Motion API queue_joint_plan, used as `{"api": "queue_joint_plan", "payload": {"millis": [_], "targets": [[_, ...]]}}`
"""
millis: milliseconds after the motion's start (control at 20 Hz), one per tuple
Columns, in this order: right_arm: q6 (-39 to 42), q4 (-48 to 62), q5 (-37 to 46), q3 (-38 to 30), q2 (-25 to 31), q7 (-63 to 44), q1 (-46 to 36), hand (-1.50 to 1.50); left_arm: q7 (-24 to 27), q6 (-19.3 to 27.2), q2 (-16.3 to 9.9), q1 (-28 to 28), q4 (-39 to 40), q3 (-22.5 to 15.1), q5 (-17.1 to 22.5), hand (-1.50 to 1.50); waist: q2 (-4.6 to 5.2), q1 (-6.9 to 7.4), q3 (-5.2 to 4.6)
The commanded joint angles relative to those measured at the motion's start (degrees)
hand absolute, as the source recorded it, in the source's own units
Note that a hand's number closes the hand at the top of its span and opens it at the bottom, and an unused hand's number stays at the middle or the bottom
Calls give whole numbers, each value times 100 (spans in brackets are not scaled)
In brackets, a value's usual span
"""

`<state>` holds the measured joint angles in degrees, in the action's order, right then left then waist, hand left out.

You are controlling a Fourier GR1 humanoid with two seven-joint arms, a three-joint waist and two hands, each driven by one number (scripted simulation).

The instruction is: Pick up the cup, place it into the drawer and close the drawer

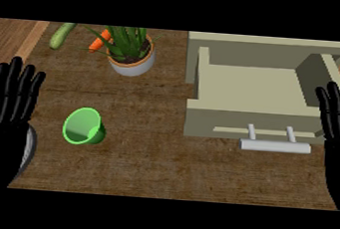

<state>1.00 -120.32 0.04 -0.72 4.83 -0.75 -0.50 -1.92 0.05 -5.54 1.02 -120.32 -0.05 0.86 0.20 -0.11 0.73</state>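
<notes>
My left hand (9, 108) shows at the left edge, fingers straight and spread apart, pointing up, holding nothing. My right hand (339, 123) shows at the right edge in the same way, fingers straight and apart, touching nothing that I can see.

The green cup (82, 126) lies tipped on its side on the brown wooden table, its open mouth facing up and left toward me. It sits in the left half of the table, near my left hand but apart from it, and well apart from the drawer.

The drawer (252, 87) is pulled out of the beige cabinet (274, 44) at the upper right, and its inside shows pale and bare. Its front panel faces me, with a light grey bar handle (275, 145) standing off it on two short posts. My right hand is just beside the drawer's right wall.

At the top of the table a potted plant (131, 51) stands in a white pot with an orange rim. An orange carrot (97, 42) lies just left of it, and a green cucumber (61, 35) lies further left on the wooden table (12, 35).
</notes>
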Motion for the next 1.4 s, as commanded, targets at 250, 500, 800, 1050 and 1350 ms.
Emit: {"api": "queue_joint_plan", "payload": {"millis": [250, 500, 800, 1050, 1350], "targets": [[-39, 273, 84, -131, -60, 360, 43, -150, -33, -966, -224, -155, -144, -286, 816, -150, -23, 10, -72], [227, 131, 168, -76, 336, -486, -302, -150, -340, -1055, -1, 219, 422, 163, 1970, -150, -20, 19, -76], [582, 502, 0, -242, 307, 281, 200, -150, 63, -1493, -176, 315, 1114, 726, 2265, -150, -18, 4, -73], [487, 225, -78, -370, 386, -341, -256, -150, 811, -1705, -168, 714, 1857, 888, 1748, -150, -21, 14, -76], [614, 285, 57, -276, 260, 195, 306, -150, 1495, -1502, -155, 290, 3073, 1089, 1161, -150, -20, -13, -74]]}}
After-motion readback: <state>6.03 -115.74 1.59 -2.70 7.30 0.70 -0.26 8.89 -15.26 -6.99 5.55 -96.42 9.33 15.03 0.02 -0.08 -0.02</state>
